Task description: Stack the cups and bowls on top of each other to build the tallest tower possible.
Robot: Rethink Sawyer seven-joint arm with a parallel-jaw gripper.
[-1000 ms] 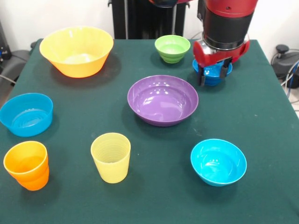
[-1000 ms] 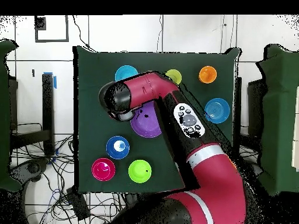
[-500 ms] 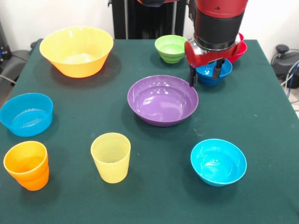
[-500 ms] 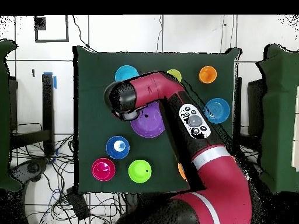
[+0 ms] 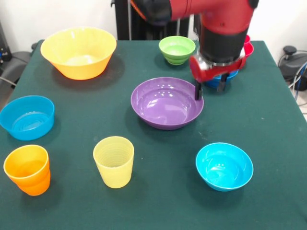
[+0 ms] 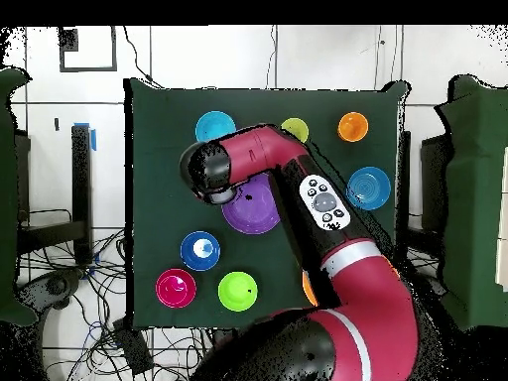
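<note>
Lighting: bright, even, from above. Shadows: soft and short on the tabletop (image 5: 72, 120), lying just beneath each vessel. Glare: small white highlights inside the purple bowl (image 5: 167, 102) and the cyan bowl (image 5: 224, 166), centre and lower right of the front frame. Blur: the arm (image 5: 211, 19) is smeared at upper centre; the standing items are sharp. Overhead frame: evenly lit, flat, colours saturated.
</note>
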